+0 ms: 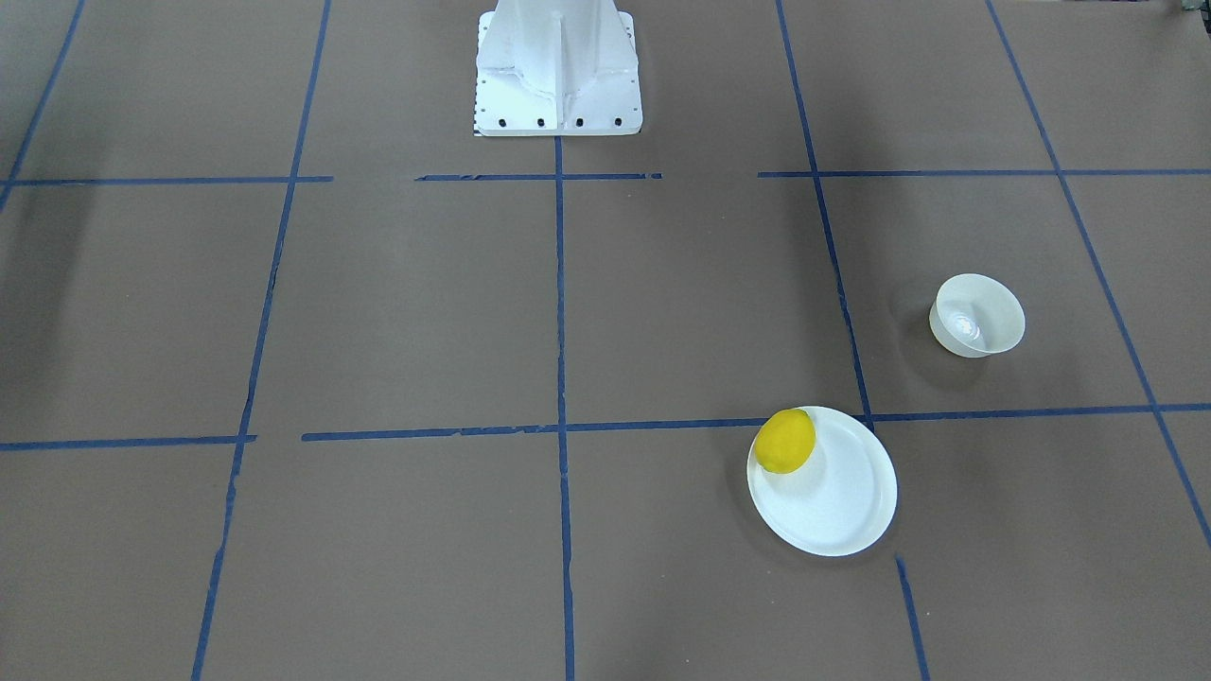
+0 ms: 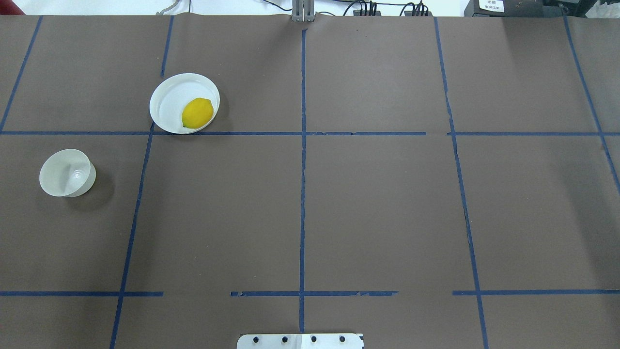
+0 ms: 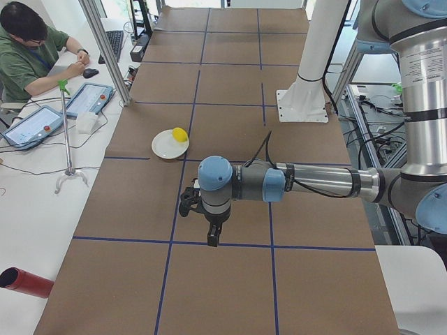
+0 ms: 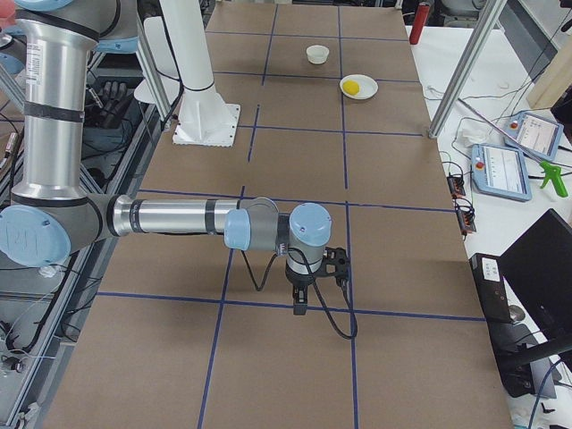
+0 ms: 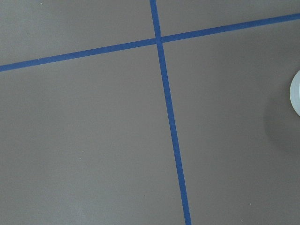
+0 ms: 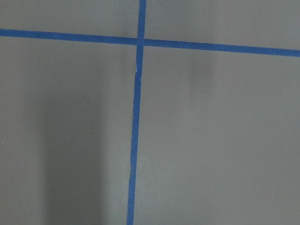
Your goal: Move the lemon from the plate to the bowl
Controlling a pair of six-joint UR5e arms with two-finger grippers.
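- On the far left part of the worktop (image 2: 378, 203), the lemon (image 2: 197, 113) lies on the plate (image 2: 167, 104), against its near-right rim.
- The bowl (image 2: 67, 172) stands upright, apart from the plate, nearer and farther left.
- The left end effector (image 3: 213, 241) hangs pointing down over the worktop, well apart from the lemon; I cannot tell how wide it stands.
- The right end effector (image 4: 299, 308) hangs at the worktop's right end, farther still from the lemon; its width cannot be told either.
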